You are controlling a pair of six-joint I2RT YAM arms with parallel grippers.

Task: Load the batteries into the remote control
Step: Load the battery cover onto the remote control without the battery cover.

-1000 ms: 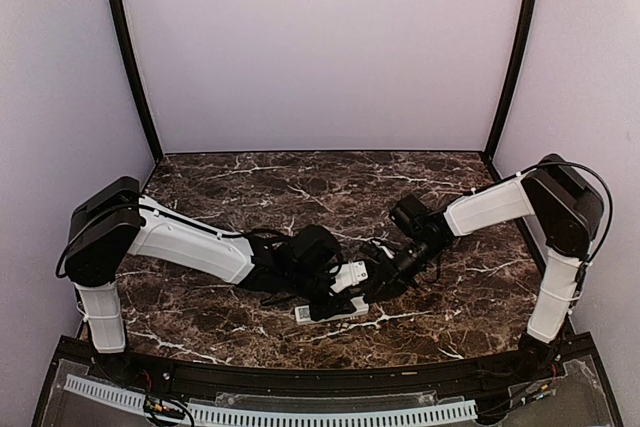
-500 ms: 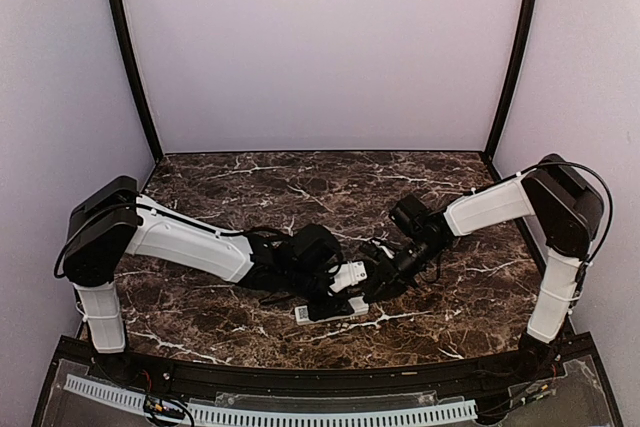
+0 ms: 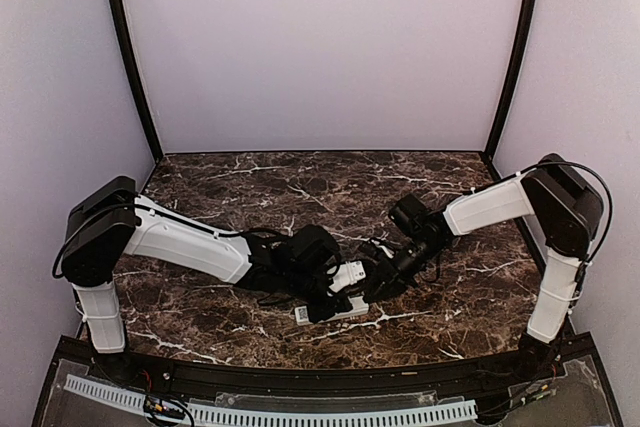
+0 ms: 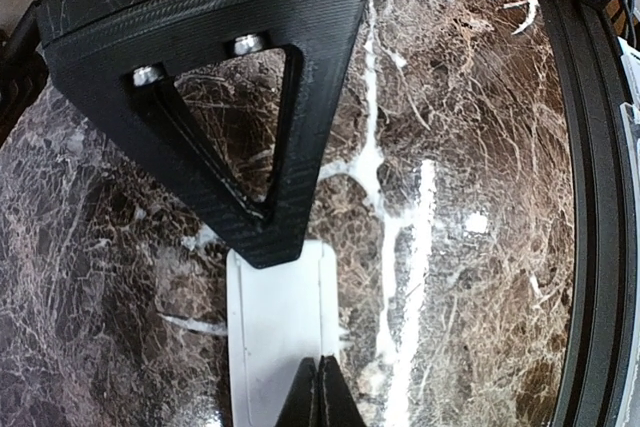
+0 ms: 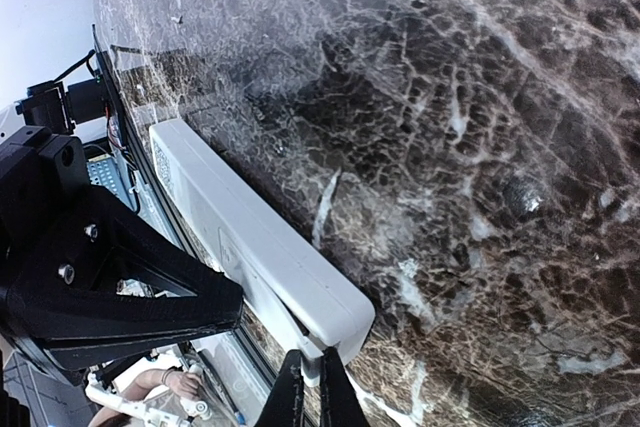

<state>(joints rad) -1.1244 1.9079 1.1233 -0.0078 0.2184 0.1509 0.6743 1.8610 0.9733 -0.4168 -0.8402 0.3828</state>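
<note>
The remote control (image 3: 347,311) lies near the table's front edge, between both grippers, and shows as a long white bar (image 5: 250,232) in the right wrist view. My right gripper (image 5: 308,392) is shut on a thin white lip at the remote's near end. My left gripper (image 4: 320,387) is shut, its tips together over the right edge of the remote's plain white side (image 4: 275,327), with nothing between them. The right gripper's black triangular finger (image 4: 230,97) covers the remote's far end there. The batteries are hidden or out of view.
The dark marble table (image 3: 300,187) stretches back to the pale rear wall. A black rail (image 4: 590,247) runs along the front edge, close to the remote. Beyond that edge a person's hand (image 5: 180,382) shows.
My left gripper's jaws have closed over the remote. Both arms have hardly moved, and the right gripper keeps its hold.
</note>
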